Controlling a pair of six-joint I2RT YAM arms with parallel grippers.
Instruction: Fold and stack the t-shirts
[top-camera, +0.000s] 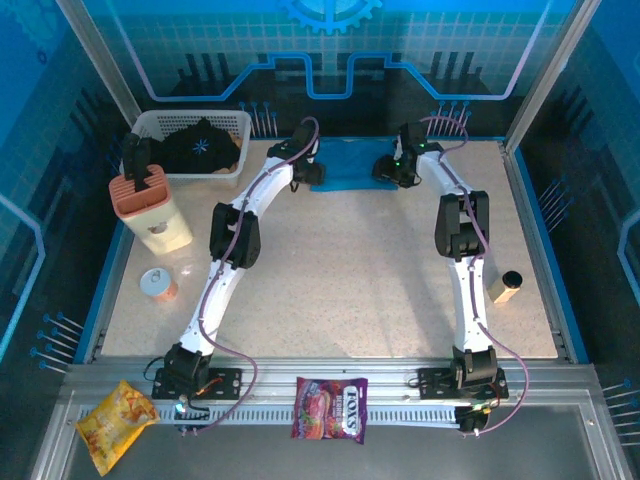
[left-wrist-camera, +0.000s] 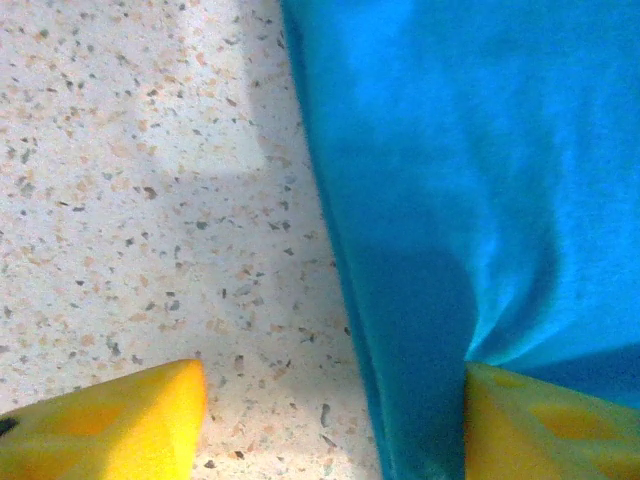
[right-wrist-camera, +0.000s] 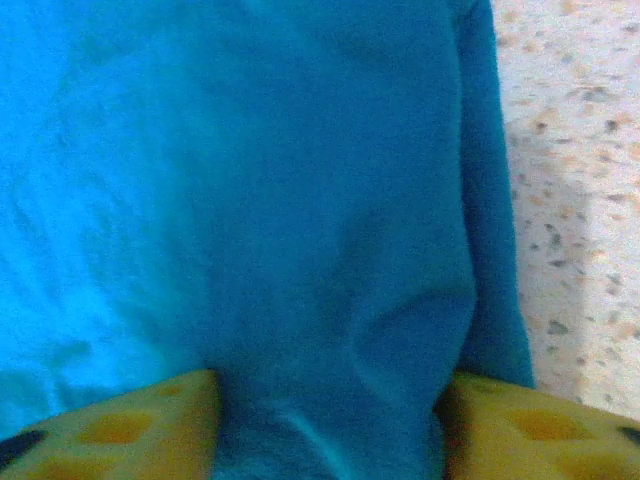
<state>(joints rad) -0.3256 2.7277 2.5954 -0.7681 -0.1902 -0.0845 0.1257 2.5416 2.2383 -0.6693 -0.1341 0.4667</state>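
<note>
The teal-blue t-shirt (top-camera: 350, 163) lies folded into a small flat band at the far middle of the table. My left gripper (top-camera: 314, 175) is at its left end and my right gripper (top-camera: 384, 172) at its right end. In the left wrist view the left gripper (left-wrist-camera: 335, 400) is open astride the teal shirt's (left-wrist-camera: 450, 180) edge, one yellow finger (left-wrist-camera: 120, 425) over bare table, the other on cloth. The right gripper (right-wrist-camera: 330, 410) is open too, with wrinkled teal cloth (right-wrist-camera: 300, 200) lying between its fingers. The black t-shirt (top-camera: 200, 146) with a pale starburst sits bundled in the white basket (top-camera: 190, 115).
An orange-topped cream container (top-camera: 150, 205) stands at the left edge, a small round can (top-camera: 158, 283) in front of it. A small dark-topped cylinder (top-camera: 508, 285) is at the right edge. Two snack packets (top-camera: 330, 408) (top-camera: 115, 420) lie on the near rail.
</note>
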